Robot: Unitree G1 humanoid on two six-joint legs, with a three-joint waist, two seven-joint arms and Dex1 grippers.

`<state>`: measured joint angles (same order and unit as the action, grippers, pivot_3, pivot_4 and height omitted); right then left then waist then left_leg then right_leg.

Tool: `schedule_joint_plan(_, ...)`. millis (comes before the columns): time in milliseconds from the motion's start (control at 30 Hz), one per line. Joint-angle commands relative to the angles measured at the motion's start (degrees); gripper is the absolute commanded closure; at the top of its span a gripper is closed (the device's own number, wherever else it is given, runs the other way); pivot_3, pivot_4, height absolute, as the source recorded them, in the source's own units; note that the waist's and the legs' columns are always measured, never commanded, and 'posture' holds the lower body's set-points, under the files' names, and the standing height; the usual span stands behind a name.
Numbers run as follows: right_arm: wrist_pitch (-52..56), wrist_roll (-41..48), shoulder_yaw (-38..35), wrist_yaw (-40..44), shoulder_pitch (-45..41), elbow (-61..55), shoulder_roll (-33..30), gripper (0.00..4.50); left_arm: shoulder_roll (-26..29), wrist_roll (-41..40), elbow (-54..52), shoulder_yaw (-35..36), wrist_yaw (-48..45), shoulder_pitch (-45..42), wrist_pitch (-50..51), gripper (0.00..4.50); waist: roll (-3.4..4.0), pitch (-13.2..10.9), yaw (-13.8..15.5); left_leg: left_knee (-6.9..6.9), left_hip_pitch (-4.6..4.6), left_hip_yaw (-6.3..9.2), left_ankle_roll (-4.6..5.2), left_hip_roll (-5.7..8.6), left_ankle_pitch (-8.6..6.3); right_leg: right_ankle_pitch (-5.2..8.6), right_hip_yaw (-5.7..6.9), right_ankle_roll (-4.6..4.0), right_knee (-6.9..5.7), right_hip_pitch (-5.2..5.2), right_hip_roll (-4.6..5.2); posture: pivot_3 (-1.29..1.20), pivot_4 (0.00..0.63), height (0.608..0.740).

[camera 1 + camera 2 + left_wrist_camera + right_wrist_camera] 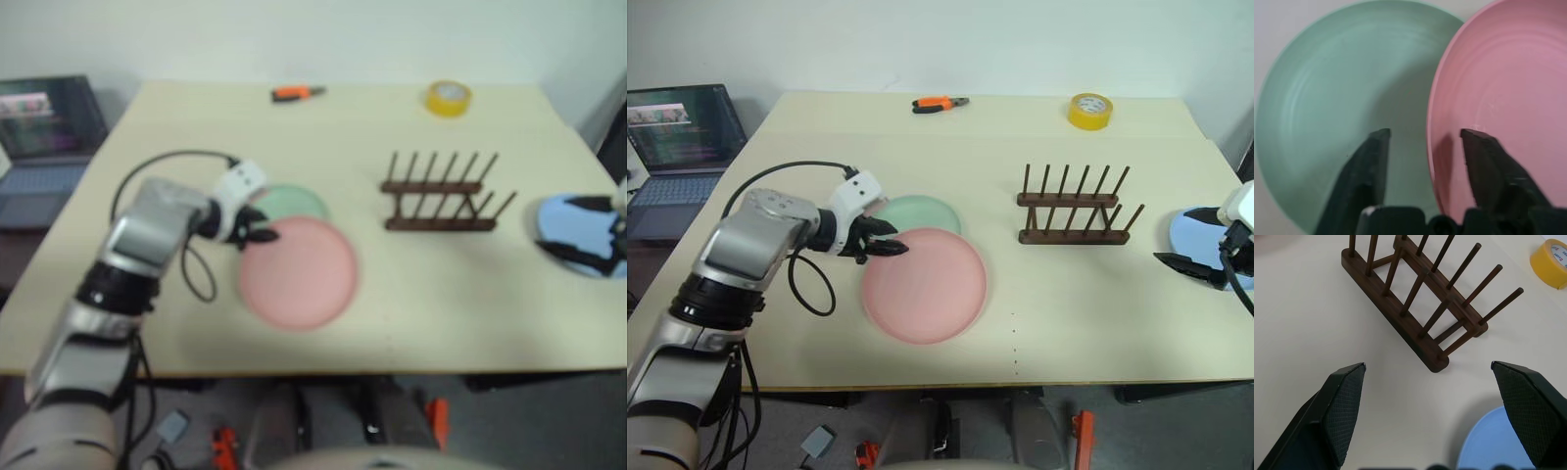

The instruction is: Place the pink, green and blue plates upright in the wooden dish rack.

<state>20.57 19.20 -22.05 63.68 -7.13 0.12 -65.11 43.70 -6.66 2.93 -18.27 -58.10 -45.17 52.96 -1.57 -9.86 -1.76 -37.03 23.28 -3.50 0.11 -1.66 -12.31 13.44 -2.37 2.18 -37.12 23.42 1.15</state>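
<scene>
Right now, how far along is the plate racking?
Done: nothing; the rack holds no plates. In hand: the left gripper straddles the pink plate's rim, over the green plate. The right gripper hangs open above the blue plate. Left: all three plates.

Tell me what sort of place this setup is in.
Probably a lab or workshop test bench, not a kitchen: the plain table carries pliers and a yellow tape roll alongside the dish rack, and an open laptop sits beside it.
</scene>
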Motion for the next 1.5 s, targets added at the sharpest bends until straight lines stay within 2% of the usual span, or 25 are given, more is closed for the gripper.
schedule_joint_plan(33,0.0,0.5,-2.7,-0.3,0.0,-1.6,-0.8,0.00,0.4,0.2,-0.3,0.9,0.0,-1.3,-1.0,3.44,0.00,0.0,0.0,0.00,0.00,0.00,0.00,0.00,0.00,0.00,0.00,-0.01,0.00,0.00,0.00,0.00,0.150,0.740)
schedule_joint_plan(133,0.1,0.4,-2.5,-0.4,0.0,-1.8,-0.7,0.00,0.7,0.0,-0.5,1.1,-0.3,-1.4,-1.1,4.47,0.00,0.0,0.0,0.00,0.00,0.00,0.00,0.00,0.00,0.00,0.00,-0.01,0.00,0.00,0.00,0.00,0.150,0.740)
schedule_joint_plan(600,1.6,1.5,-2.2,0.2,-0.1,-4.4,-0.3,0.00,1.6,-1.7,-1.0,3.1,-1.5,-1.9,-1.1,4.47,-0.01,0.0,0.0,0.01,0.00,0.00,0.00,0.00,0.00,0.02,0.01,-0.03,0.01,0.00,0.00,0.00,0.150,0.740)
schedule_joint_plan(800,4.8,7.8,-4.2,1.4,-0.9,-9.9,1.5,0.00,2.2,-4.3,-2.3,5.5,-2.7,-1.7,-1.5,4.47,-0.04,0.0,-0.1,0.03,0.00,0.03,0.00,-0.03,0.00,0.02,0.03,-0.04,0.00,0.01,0.00,0.00,0.150,0.740)
schedule_joint_plan(1033,7.0,10.9,-3.6,-0.1,-1.7,-15.3,2.3,0.00,3.2,-6.1,-3.8,7.1,-2.8,-2.4,-0.9,4.47,-0.14,-0.1,0.0,0.02,0.04,0.04,0.00,-0.02,0.00,0.04,0.05,-0.07,0.04,0.01,0.03,0.00,0.150,0.740)
schedule_joint_plan(1233,8.6,13.5,-2.2,-1.3,-3.8,-19.8,3.2,0.00,2.4,-9.5,-5.7,9.7,-2.4,-5.1,1.4,4.47,-0.23,-0.1,0.0,0.03,0.09,0.06,0.00,-0.04,0.00,0.05,0.08,-0.07,0.04,0.06,0.03,0.00,0.150,0.740)
schedule_joint_plan(1500,11.3,18.9,-1.0,-2.2,-7.1,-25.5,4.2,0.00,-1.5,-13.8,-7.1,13.6,2.2,-10.9,6.6,4.47,-0.28,-0.2,0.0,0.02,0.14,0.07,0.00,-0.03,0.00,0.03,0.11,-0.03,0.06,0.08,0.03,0.00,0.150,0.740)
